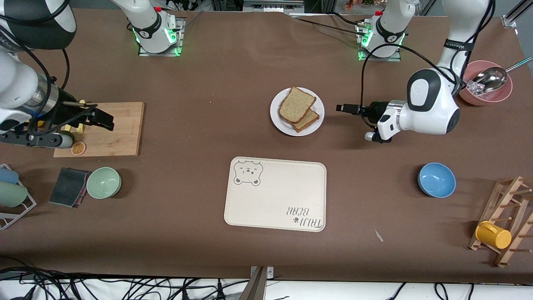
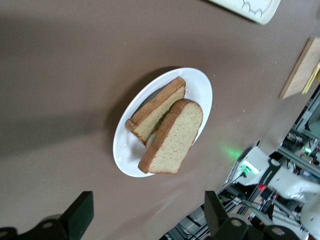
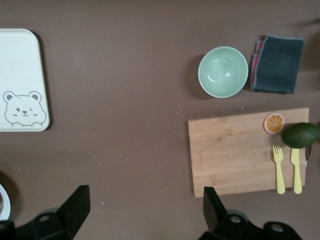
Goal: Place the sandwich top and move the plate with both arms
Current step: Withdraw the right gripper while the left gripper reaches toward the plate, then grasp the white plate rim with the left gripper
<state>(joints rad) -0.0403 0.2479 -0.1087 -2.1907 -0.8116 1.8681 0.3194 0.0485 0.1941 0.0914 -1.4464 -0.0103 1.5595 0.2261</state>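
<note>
- Resting on the white plate point(image 1: 278, 118), the sandwich top point(image 1: 296, 104) lay askew across the smaller slice point(image 1: 308, 120), so placing looked unfinished and the two-arm plate move not begun
- The plate sat on the brown worktop point(image 1: 200, 125), farther from the front camera than the bear tray point(image 1: 275, 193)
- The left claw point(image 1: 342, 108) hovered beside the plate toward the left arm's end, fingers spread wide, holding nothing
- The right claw point(image 1: 102, 119) hung over the wooden cutting board point(image 1: 120, 133), well apart from the plate, also wide open and empty
- The bread was speckled brown, dark-crusted, domed; the plate smooth, round, glossy
</note>
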